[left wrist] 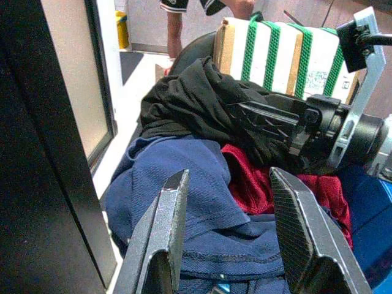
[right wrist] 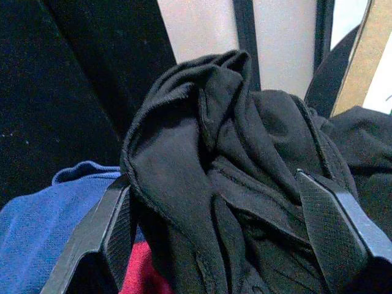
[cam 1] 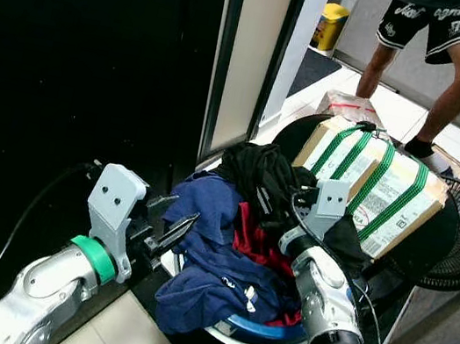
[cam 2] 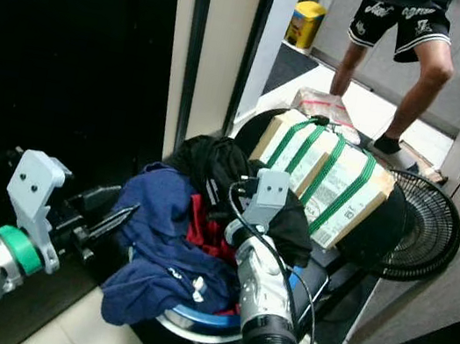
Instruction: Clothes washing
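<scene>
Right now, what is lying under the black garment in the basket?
Under the black garment lie a red garment and a navy blue garment, heaped in the blue basket. Anything deeper is covered by these clothes.

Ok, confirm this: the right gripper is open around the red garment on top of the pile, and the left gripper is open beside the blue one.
Not quite. The right gripper is open around the black garment, not the red garment, as the right wrist view shows. The left gripper is indeed open beside the blue garment.

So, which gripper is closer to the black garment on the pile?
The right gripper: its open fingers straddle the black garment. The left gripper is open beside the pile, facing the blue garment.
</scene>
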Available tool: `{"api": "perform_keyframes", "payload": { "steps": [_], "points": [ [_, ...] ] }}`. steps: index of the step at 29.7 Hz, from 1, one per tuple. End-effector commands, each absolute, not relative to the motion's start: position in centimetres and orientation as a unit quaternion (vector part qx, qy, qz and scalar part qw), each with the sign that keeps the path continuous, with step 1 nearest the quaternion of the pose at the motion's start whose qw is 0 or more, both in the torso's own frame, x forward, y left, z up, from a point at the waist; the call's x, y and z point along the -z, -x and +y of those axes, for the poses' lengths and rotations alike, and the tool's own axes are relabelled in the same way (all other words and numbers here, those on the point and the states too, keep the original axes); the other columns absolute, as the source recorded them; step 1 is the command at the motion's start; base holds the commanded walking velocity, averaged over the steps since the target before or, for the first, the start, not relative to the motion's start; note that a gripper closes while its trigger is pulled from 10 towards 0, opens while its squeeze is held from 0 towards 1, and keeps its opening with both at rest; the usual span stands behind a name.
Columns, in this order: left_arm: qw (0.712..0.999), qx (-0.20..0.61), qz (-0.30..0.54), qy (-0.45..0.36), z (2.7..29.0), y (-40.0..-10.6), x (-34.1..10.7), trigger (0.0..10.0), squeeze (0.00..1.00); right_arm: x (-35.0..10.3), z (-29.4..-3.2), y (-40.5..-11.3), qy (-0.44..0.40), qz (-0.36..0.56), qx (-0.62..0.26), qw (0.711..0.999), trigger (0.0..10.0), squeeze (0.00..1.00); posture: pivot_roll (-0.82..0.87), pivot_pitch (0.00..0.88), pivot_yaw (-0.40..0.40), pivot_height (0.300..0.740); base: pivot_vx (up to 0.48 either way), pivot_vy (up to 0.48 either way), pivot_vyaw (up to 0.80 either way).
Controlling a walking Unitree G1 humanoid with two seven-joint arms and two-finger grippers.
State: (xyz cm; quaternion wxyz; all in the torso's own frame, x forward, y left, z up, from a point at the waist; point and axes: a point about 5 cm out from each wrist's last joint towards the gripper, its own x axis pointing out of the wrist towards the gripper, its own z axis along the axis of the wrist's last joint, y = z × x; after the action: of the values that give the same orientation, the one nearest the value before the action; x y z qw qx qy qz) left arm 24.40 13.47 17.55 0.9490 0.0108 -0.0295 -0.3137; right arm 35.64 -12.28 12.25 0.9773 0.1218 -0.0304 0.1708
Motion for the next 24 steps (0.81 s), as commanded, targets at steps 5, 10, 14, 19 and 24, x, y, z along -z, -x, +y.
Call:
{"api": "perform_keyframes", "payload": {
  "steps": [5,10,14,19,24],
  "points": [
    [0.953,0.301,-0.031,-0.012,13.7,-24.5,-17.6,10.0,0.00,-12.3,-11.7,-35.8,-0.131,-0.037,-0.179,0.974,10.0,0.00,0.15,0.080,0.022,0.740,0.000,0.000,0.00],
    [0.957,0.287,-0.035,-0.015,13.9,-24.8,-17.6,10.0,0.00,-12.5,-11.1,-36.0,-0.135,-0.038,-0.185,0.973,2.3,0.00,0.15,0.081,0.027,0.740,0.000,0.000,0.00],
    [0.960,0.276,-0.039,-0.011,13.9,-25.0,-17.8,10.0,0.00,-12.7,-10.6,-36.3,-0.144,-0.040,-0.181,0.972,0.0,0.00,0.16,0.077,0.029,0.740,0.000,0.000,0.00],
    [0.960,0.276,-0.042,-0.001,13.8,-25.0,-17.9,10.0,0.00,-13.0,-9.9,-36.4,-0.150,-0.044,-0.193,0.969,0.0,0.00,0.16,0.073,0.028,0.740,0.000,0.000,0.00],
    [0.960,0.277,-0.041,-0.001,13.7,-25.0,-17.9,10.0,0.00,-12.9,-9.9,-36.3,-0.150,-0.043,-0.194,0.969,0.0,0.00,0.16,0.063,0.029,0.740,0.000,0.000,0.00]
  ]
}}
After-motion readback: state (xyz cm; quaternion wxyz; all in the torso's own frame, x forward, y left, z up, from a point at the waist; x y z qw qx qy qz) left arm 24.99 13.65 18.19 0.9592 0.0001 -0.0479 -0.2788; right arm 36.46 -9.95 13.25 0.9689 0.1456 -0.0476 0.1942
